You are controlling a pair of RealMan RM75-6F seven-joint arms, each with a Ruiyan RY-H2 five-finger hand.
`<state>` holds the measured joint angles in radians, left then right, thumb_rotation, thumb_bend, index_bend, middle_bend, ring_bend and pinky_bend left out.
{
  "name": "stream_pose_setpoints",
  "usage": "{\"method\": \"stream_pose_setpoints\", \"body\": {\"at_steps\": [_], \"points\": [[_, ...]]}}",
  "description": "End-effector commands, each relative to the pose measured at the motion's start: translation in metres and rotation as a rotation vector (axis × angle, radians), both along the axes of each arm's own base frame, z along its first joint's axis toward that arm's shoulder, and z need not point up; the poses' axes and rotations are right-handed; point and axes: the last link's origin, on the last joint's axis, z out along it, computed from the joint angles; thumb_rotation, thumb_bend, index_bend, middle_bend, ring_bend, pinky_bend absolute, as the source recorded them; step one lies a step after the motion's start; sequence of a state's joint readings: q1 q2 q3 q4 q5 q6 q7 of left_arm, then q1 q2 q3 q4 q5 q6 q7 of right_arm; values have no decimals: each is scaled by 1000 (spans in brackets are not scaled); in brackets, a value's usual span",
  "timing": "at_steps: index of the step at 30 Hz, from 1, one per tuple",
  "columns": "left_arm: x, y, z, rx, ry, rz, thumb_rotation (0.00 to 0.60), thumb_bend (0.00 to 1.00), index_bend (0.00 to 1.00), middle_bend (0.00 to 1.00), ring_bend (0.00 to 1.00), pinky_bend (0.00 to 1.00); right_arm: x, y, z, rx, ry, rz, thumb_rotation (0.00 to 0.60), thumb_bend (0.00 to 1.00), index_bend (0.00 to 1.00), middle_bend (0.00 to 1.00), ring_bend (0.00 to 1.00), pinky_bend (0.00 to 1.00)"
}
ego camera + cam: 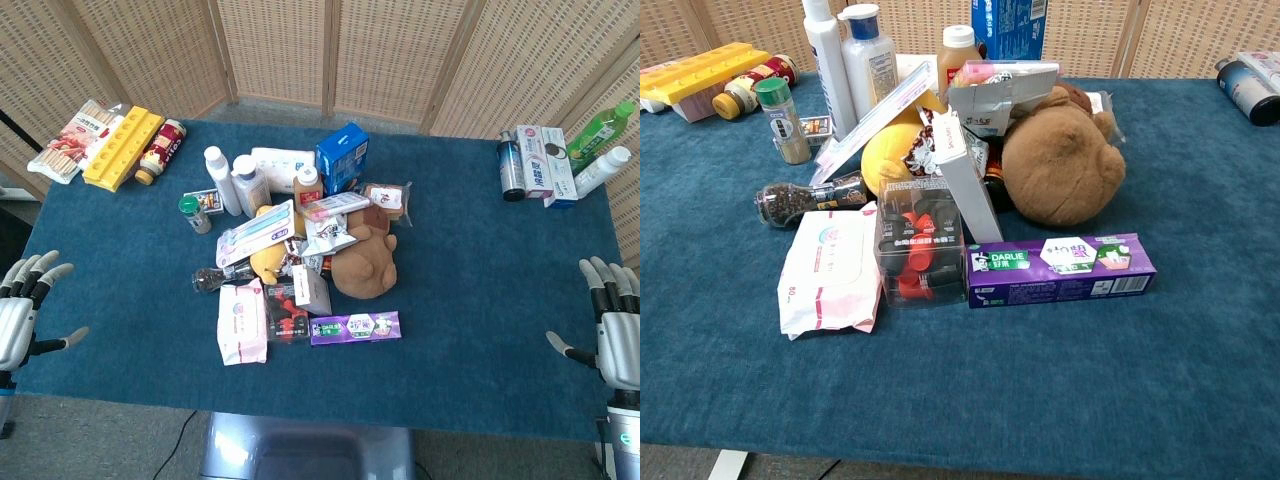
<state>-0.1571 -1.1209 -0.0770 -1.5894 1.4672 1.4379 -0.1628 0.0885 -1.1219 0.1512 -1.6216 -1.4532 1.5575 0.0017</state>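
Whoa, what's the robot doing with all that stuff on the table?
Right now it is not holding anything. The left hand and the right hand sit open at the two near corners of the blue table, fingers apart, away from everything. A heap of things lies in the middle: a brown plush toy, a purple toothpaste box, a pack of wipes and some bottles.

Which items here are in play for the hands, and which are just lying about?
In play:
left hand and right hand, both open, touching nothing
nearest them: yellow tray, white bottle

Lying about:
brown plush
purple toothpaste box
wipes pack
blue box
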Motion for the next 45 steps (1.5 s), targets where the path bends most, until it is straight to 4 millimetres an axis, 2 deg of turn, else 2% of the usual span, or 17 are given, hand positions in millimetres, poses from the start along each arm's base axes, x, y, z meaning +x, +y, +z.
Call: {"method": "stream_pose_setpoints", "body": {"at_steps": [1,5,8,13,16,22,30,37,45], "points": [[-1,1,-1,0,-4,4,600,2,181,0,0,0,0,0,0,3,-1,0,600,0,0,0,0,0],[-7,8,-6,-4,-41,20,600,2,181,0,0,0,0,0,0,3,-8,-1,600,0,0,0,0,0],[-11,21,-14,14,-121,25,600,2,183,0,0,0,0,0,0,1,-11,-3,600,0,0,0,0,0],[-20,49,-38,50,-295,50,600,2,187,0,0,0,-1,0,0,5,-10,-7,600,0,0,0,0,0],[-20,66,-54,41,-370,69,600,1,186,0,0,0,-1,0,0,6,-11,-8,600,0,0,0,0,0],[-9,98,-76,18,-442,99,600,0,187,0,0,0,-1,0,1,4,-19,-11,600,0,0,0,0,0],[9,134,-88,4,-482,130,600,1,187,0,0,0,-2,-1,3,4,-31,-12,600,0,0,0,0,0],[28,167,-107,-30,-482,160,600,0,187,0,0,0,-1,0,5,5,-39,-8,600,0,0,0,0,0],[46,189,-132,-74,-432,169,600,2,187,0,0,0,-5,-2,9,-1,-49,-18,600,0,0,0,0,0]]}}
